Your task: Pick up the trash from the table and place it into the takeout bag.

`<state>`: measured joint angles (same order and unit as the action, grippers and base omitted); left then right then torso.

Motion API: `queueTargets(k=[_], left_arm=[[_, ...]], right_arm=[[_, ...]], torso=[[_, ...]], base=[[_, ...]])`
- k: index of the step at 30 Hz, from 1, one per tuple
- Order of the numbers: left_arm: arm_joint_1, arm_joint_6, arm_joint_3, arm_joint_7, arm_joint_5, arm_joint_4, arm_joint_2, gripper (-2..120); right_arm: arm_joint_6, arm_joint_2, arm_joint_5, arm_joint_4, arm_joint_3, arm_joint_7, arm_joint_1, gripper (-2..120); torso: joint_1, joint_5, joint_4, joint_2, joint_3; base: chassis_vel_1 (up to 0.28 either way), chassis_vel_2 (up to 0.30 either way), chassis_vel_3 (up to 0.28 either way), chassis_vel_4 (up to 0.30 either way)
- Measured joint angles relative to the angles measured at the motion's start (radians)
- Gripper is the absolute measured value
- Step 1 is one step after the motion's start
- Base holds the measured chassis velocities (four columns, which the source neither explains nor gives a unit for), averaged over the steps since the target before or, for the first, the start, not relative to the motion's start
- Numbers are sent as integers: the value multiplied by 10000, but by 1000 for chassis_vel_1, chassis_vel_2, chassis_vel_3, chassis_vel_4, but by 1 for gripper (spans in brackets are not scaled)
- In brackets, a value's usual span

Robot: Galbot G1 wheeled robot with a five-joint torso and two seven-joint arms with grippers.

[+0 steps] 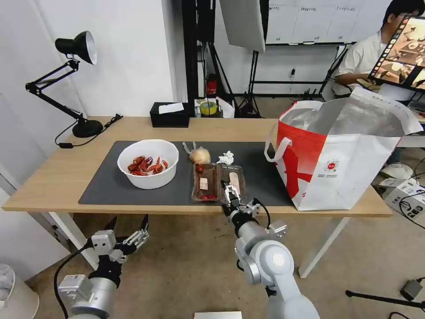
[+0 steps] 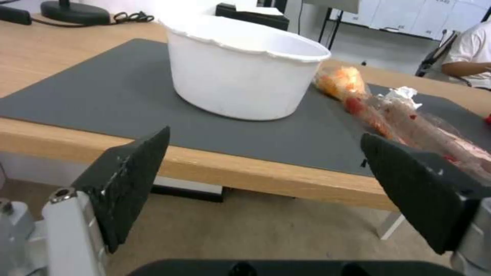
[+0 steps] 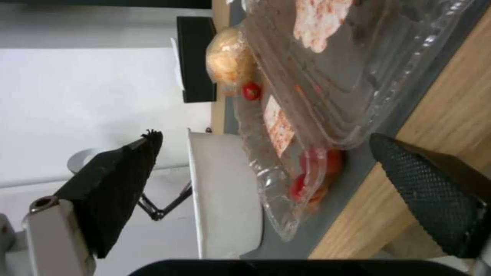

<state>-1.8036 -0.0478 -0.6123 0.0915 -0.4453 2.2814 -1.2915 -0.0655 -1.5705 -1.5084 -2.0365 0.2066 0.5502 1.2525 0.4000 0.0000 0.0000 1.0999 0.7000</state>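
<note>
Your right gripper (image 1: 229, 191) sits at the near edge of the light-wood desk (image 1: 53, 186), fingers spread, right over the near end of the right-hand clear rectangular plastic tray (image 1: 233, 179). Both trays run long-axis away from you, so the fingers meet a short end head-on. The left-hand clear tray (image 1: 205, 182) lies touching it. Your left gripper (image 1: 128, 228) hangs in front of the desk edge, fingers spread, nearer the white round bowl of red crayfish shells (image 1: 148, 163). The right wrist view shows both fingers clear of the tray; the head view gives you the red-and-white takeout bag (image 1: 336, 164), well to the right.
</note>
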Motion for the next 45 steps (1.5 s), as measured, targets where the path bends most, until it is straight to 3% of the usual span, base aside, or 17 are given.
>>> queueTargets(k=[45], left_arm=[[-58,233,48,-25,19,-8,-20,100]], right_arm=[[27,152,812,-66,508,-123,-212,100]], torso=[[0,1,0,0,0]], base=[[0,0,0,0]])
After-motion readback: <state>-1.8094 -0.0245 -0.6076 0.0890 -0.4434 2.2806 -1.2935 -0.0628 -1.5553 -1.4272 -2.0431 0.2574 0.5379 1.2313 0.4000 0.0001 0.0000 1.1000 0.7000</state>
